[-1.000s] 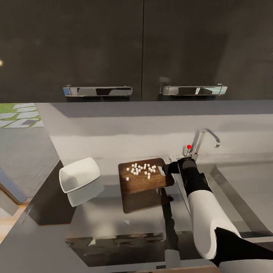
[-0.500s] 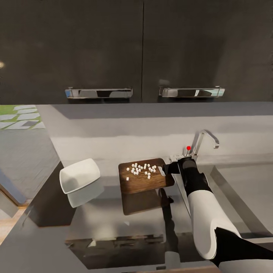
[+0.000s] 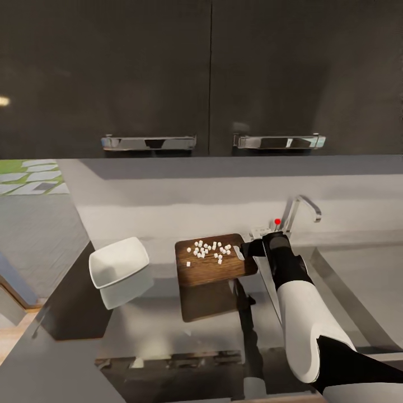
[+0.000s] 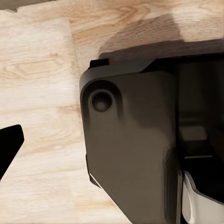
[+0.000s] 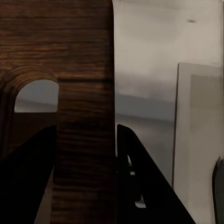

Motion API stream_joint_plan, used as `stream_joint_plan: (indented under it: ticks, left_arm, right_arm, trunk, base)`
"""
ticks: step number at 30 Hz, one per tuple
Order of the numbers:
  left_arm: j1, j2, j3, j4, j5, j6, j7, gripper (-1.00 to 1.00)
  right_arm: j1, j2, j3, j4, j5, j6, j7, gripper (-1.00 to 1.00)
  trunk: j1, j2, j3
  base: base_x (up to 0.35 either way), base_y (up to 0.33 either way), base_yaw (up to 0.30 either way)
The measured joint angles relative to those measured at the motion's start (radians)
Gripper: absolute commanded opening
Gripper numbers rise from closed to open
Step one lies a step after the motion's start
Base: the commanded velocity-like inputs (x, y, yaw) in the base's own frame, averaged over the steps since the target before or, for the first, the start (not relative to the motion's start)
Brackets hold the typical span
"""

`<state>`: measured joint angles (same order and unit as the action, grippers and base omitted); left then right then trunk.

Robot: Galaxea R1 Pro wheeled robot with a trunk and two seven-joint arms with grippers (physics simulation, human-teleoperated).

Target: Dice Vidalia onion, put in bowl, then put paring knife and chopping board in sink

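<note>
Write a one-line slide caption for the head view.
Right gripper grips the chopping board, diced onion on top, lifted off the countertop beside the white bowl.

The chopping board (image 3: 215,260) is dark brown with streaky wood grain, and the small onion pieces (image 3: 210,251) on it are white. The bowl (image 3: 118,261) near the desk's left edge is glossy white. The desk (image 3: 168,330) is shiny grey. The tap (image 3: 299,210) is chrome with a red dot. The cupboards (image 3: 207,73) are dark grey with chrome handles. The arm (image 3: 305,313) is white and black.
</note>
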<state>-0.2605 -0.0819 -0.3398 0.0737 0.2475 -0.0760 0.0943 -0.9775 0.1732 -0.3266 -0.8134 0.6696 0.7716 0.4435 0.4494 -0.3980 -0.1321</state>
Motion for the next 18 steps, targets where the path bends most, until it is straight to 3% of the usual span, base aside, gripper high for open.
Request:
stream_joint_plan:
  ticks: [7, 18]
  left_arm:
    - [0.000, 0.000, 0.000, 0.000, 0.000, 0.000, 0.000, 1.00]
    - [0.000, 0.000, 0.000, 0.000, 0.000, 0.000, 0.000, 1.00]
  right_arm:
    - [0.000, 0.000, 0.001, 0.000, 0.001, 0.000, 0.000, -1.00]
    - [0.000, 0.000, 0.002, 0.000, 0.003, -0.001, 0.000, -1.00]
  trunk:
    - [0.000, 0.000, 0.011]
    - [0.000, 0.000, 0.028]
  base:
    - [0.000, 0.120, 0.000]
    - [0.000, 0.284, 0.000]
